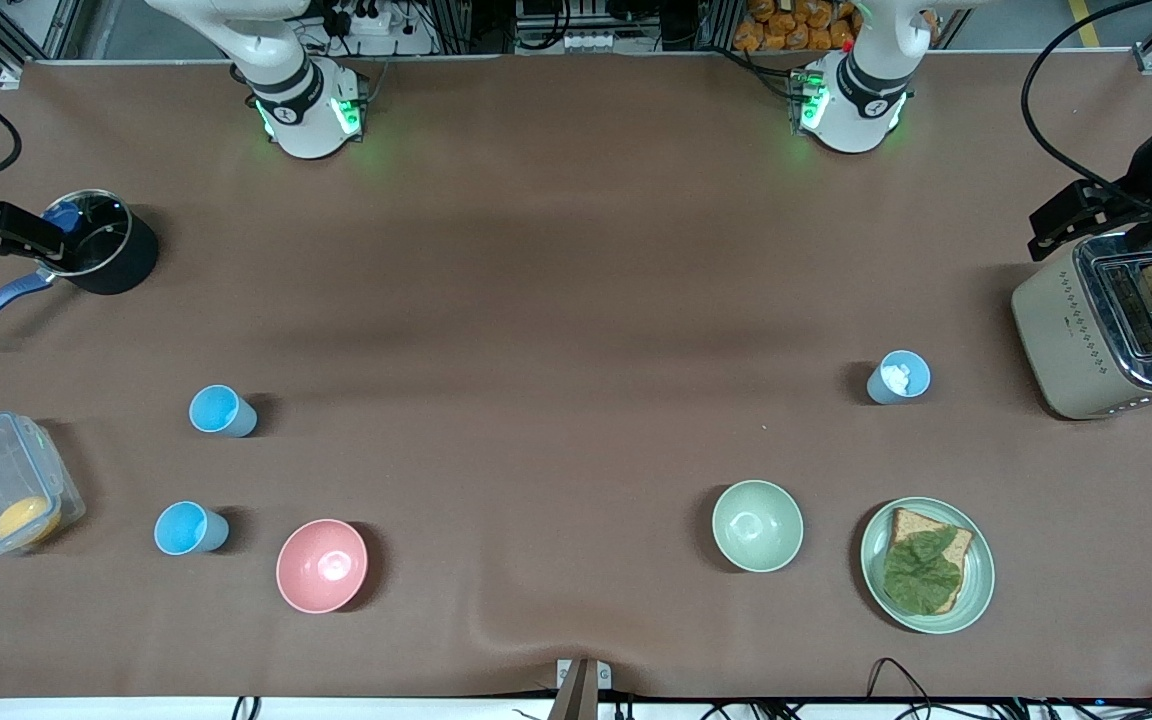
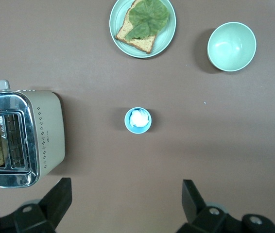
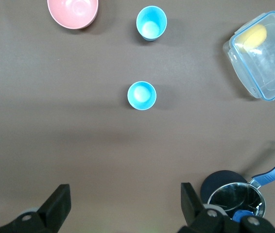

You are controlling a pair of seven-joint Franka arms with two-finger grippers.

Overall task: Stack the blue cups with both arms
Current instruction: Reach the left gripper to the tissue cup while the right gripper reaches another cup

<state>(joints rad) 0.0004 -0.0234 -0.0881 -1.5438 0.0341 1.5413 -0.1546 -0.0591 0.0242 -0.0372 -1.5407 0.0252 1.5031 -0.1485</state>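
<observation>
Three blue cups stand upright on the brown table. Two sky-blue cups are at the right arm's end: one (image 1: 221, 410) (image 3: 142, 95) farther from the front camera, one (image 1: 190, 528) (image 3: 151, 23) nearer, beside the pink bowl. A paler cup (image 1: 899, 377) (image 2: 138, 120) with something white inside stands at the left arm's end. My right gripper (image 3: 125, 206) is open and empty, high over the table above the first sky-blue cup. My left gripper (image 2: 127, 206) is open and empty, high over the paler cup. Both grippers show at the side edges of the front view.
A pink bowl (image 1: 322, 565), a clear lidded box (image 1: 1, 495) and a black pot (image 1: 101, 240) with a blue handle are at the right arm's end. A pale green bowl (image 1: 757, 525), a plate (image 1: 976, 585) with bread and lettuce, and a toaster (image 1: 1086, 330) holding bread are at the left arm's end.
</observation>
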